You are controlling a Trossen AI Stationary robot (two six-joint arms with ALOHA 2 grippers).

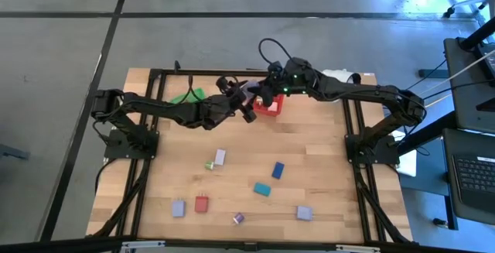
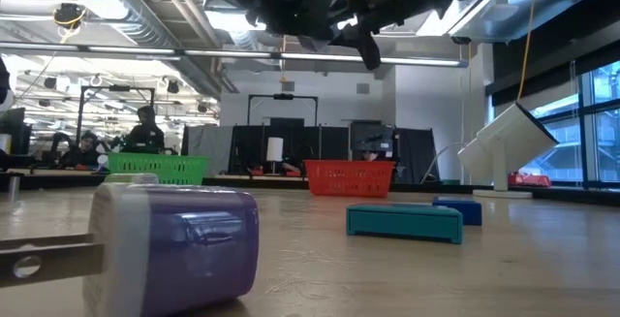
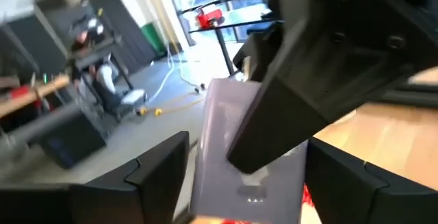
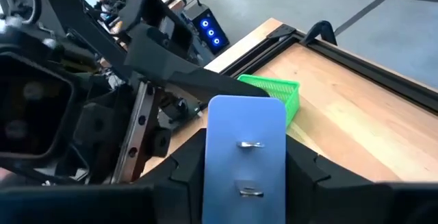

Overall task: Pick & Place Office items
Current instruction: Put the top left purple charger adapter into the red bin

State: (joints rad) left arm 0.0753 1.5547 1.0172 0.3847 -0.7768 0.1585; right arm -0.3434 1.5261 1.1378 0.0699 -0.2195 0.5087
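right wrist view, flat rounded lavender block (image 4: pixel 245 152), two metal prongs

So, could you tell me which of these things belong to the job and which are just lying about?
Job: lavender charger, held in the right gripper; blue block; teal block; red block; probably the red mesh basket and green mesh basket as drop-offs.
Lying about: laptop beside the table; people in the background.

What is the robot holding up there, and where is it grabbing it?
A lavender block with two metal prongs. The right claw grips its two side edges; the left claw sits open around it.
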